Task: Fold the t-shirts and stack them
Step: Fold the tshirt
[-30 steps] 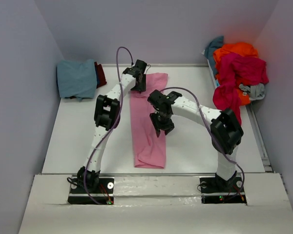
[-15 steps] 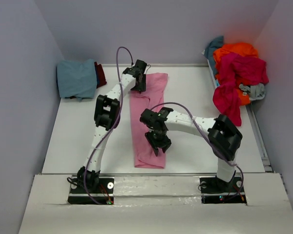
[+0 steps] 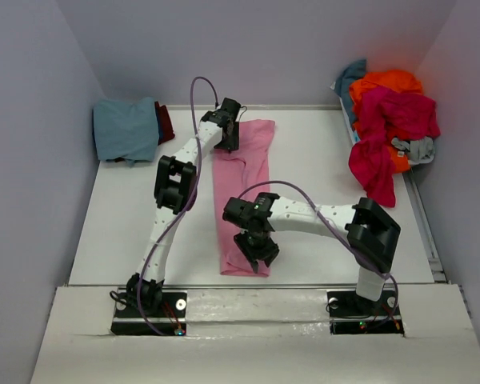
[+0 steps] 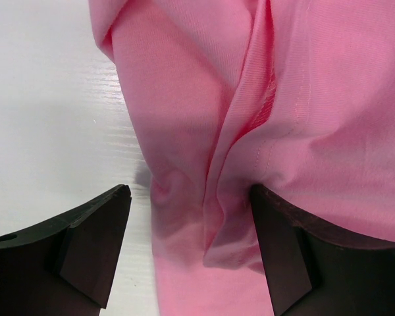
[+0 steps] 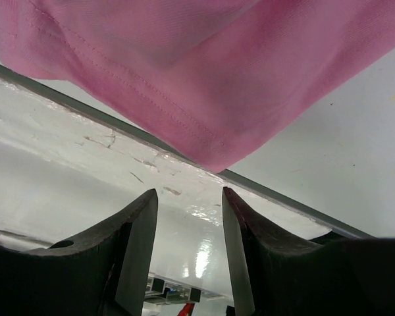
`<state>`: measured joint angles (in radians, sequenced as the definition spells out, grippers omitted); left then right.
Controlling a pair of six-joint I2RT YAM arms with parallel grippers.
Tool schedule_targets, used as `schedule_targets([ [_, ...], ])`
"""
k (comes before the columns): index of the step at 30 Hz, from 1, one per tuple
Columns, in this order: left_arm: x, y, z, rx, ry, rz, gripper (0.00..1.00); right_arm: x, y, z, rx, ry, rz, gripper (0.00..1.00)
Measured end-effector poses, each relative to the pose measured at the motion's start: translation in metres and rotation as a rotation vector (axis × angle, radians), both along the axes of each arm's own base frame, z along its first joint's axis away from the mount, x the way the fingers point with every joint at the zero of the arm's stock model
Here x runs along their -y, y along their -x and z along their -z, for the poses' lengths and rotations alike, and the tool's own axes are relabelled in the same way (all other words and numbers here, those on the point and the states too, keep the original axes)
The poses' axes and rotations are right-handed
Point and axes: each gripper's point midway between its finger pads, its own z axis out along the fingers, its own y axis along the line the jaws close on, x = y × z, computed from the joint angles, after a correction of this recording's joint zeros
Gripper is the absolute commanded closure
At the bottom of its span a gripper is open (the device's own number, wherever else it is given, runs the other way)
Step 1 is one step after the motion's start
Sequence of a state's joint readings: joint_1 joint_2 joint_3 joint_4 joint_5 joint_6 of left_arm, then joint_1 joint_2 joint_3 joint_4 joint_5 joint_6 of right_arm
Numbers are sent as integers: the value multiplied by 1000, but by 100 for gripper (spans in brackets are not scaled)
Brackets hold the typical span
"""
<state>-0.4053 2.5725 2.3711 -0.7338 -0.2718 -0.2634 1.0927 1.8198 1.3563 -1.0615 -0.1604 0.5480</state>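
- Strip of pink cloth: the light pink t-shirt (image 3: 244,200) lies mid-table (image 3: 320,160), doubled lengthwise into a narrow band. Its long axis runs 12 to 6 o'clock in the overhead view, and its near hem almost reaches the table's near edge.
- The left gripper (image 3: 230,142) sits over the band's 12 o'clock end. From its wrist camera we see the left gripper (image 4: 189,197) with jaws spread wide, astride a raised crease of the cloth. One finger touches fabric, but nothing looks pinched.
- The right gripper (image 3: 256,252) sits at the band's 6 o'clock end. Its wrist camera shows the right gripper (image 5: 188,194) with jaws partly apart and empty. The hem corner lies just beyond the fingertips, toward 12 o'clock in that view, over the table's edge strip.
- Our judgement: the coming move is an end-to-end fold along the long axis. The right arm is nearer the near hem and the left arm nearer the far end, so each has its own end to take.
- A folded teal-blue t-shirt (image 3: 126,128) rests at 10 o'clock on the table.
- The unfolded heap (image 3: 392,108) of orange and crimson shirts waits at 2 o'clock, well apart from the band.
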Motion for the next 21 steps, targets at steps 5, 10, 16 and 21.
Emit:
schedule_targets([
  [5,0,0,1,-1,0,0,15,-1,1,3,8,1,7,50],
  [10,0,0,2,-1,-1,0,15,2,0,15,17,21,23,50],
  [16,0,0,2,3,0,-1,15,8,-1,42,25,63,56,51],
  [21,0,0,2,8,2,-1,15,9,-4,48,45,76,79,51],
])
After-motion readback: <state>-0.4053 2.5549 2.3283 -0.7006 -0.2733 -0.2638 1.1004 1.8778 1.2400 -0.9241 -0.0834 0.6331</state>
